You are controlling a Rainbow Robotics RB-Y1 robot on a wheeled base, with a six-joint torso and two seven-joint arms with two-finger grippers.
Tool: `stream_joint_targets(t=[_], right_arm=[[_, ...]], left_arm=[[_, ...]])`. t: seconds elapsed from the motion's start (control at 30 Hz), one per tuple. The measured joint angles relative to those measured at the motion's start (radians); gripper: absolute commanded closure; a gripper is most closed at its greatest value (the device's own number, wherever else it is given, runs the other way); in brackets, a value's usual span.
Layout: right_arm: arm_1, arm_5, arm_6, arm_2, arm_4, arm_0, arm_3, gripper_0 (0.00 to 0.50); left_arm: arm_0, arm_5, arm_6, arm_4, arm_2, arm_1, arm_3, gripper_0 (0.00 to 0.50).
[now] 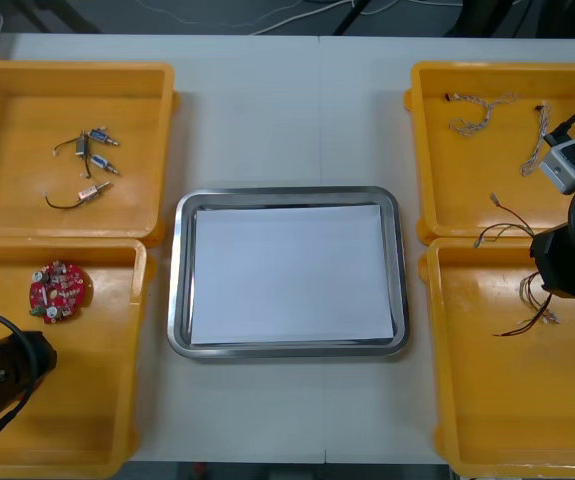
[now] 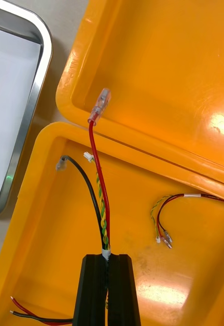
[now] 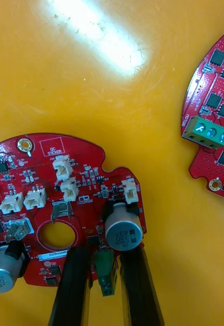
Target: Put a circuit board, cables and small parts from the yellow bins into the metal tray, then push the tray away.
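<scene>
Pick-up step, both sides at once; nothing yet in the shiny metal tray [image 1: 287,194] with its white inside.

Over the near right yellow bin [image 2: 51,244], right gripper [image 2: 108,257]: fingers pinched together on a twisted green and yellow cable [image 2: 103,214], a red and a black wire in the same bundle. Clear connector end of the red lead up over the bin's far rim. Another thin cable [image 2: 165,214] loose on the bin floor, apart from the held one.

In the near left yellow bin [image 3: 91,76], left gripper [image 3: 104,254]: fingers narrowly apart, open either side of a green terminal block at the edge of a round red circuit board [image 3: 66,183]. Second red board [image 3: 214,102] near, not touching. Cannot tell whether the board is held yet, or lifted off the floor.

Next, probably: raise both clear of the bin walls, swing inward, release over the white sheet. Risks: dangling cable ends snagging a rim, board tilting in an edge grip.
</scene>
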Motion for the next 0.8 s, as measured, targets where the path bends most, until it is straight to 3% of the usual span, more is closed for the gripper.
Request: stream_joint_targets(t=[0.17,0.23,0.8], right_arm=[[0.000,0.000,0.000,0.000,0.000,0.000,0.000,0.500],[0.000,0.000,0.000,0.000,0.000,0.000,0.000,0.500],[0.000,0.000,0.000,0.000,0.000,0.000,0.000,0.500]], left_arm=[[0.000,0.000,0.000,-0.002,0.000,0.000,0.000,0.446],[0.000,0.000,0.000,-0.002,0.000,0.000,0.000,0.500],[-0.007,0.000,-0.014,-0.010,-0.004,0.001,0.000,0.500]])
